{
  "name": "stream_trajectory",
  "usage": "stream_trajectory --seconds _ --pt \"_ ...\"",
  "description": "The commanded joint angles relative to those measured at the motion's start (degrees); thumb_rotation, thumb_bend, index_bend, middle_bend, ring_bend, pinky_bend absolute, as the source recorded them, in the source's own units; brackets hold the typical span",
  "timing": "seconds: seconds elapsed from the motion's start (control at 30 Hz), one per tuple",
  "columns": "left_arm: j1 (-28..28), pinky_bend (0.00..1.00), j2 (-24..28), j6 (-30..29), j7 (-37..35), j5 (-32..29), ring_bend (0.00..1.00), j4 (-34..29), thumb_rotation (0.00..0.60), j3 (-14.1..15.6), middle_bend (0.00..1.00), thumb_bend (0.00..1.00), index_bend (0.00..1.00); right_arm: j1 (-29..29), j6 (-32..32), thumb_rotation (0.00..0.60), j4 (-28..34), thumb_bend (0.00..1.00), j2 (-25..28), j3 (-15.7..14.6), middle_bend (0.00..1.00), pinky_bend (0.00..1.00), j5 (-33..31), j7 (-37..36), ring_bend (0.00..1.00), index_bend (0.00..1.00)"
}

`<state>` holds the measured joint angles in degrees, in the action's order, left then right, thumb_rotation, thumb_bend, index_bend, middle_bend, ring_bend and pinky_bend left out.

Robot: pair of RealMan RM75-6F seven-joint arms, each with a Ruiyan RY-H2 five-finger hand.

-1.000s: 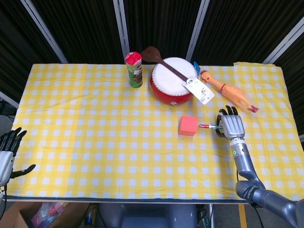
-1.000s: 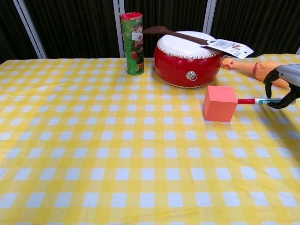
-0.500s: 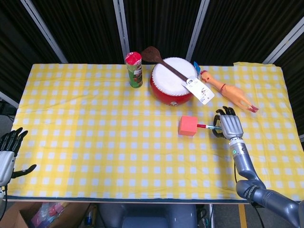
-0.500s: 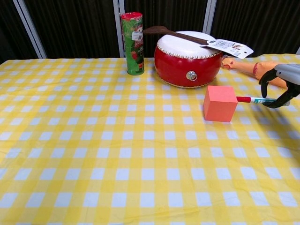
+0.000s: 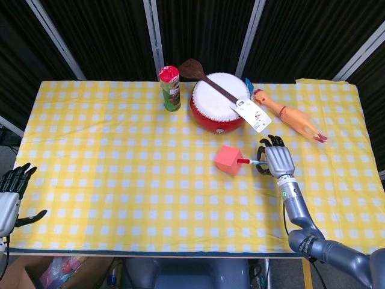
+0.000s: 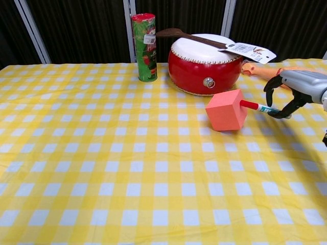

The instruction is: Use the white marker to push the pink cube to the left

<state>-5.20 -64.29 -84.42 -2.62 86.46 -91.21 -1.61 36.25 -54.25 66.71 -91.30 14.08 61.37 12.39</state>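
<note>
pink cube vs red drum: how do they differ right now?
The pink foam cube is small, boxy and stands skewed to the cloth's checks; the red round drum is much larger, with a white top. The cube has the white marker's red tip against it, held by the right hand; the drum carries a dark wooden stick. Both sit on the yellow checked tablecloth.

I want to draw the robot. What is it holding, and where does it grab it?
Its right hand holds the white marker by the back end. Its left hand holds nothing.
</note>
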Motion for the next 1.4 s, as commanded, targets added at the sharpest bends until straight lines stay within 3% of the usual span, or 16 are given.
stream_trajectory --seconds 0.03,0.77,1.4 --pt "0.04 0.00 0.10 0.06 -0.24 -0.10 0.00 0.01 0.600 0.02 0.00 0.02 0.00 -0.10 -0.32 0.600 -0.49 0.53 -0.30 0.03 0.24 0.09 -1.22 1.43 0.09 0.69" --pt "0.09 0.00 0.65 0.40 -1.64 0.08 0.00 -0.87 0.600 0.32 0.00 0.02 0.00 -1.34 -6.24 0.600 4.17 0.53 1.42 0.23 0.25 0.10 -4.48 11.28 0.10 0.69" --pt "-0.12 0.00 1.47 1.58 -3.52 -0.44 0.00 -1.41 0.600 0.56 0.00 0.02 0.00 -1.28 -7.37 0.600 -0.67 0.53 -0.95 -0.21 0.25 0.11 -6.19 15.67 0.10 0.69"
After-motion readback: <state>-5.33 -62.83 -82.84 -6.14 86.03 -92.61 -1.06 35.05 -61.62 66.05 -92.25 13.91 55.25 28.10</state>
